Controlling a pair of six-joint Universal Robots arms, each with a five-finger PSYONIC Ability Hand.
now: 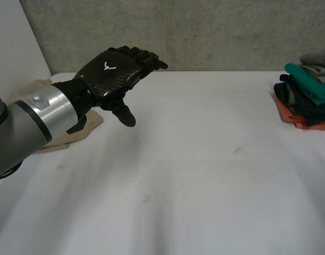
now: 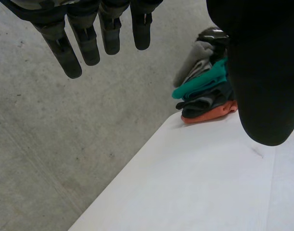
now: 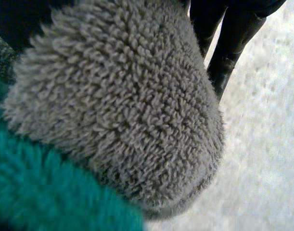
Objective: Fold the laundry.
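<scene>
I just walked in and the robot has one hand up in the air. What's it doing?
The robot is busy with laundry. Its left hand hovers open above the white table, holding nothing, and a beige cloth lies by that arm. On the table's other side sits a pile of towels. The right hand is right up against the grey towel on top of the pile, above a teal towel. Nothing is spread out for folding yet.

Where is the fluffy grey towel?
The fluffy grey terry towel tops the clothes pile at the white table's far right in the head view, above a teal cloth.
</scene>
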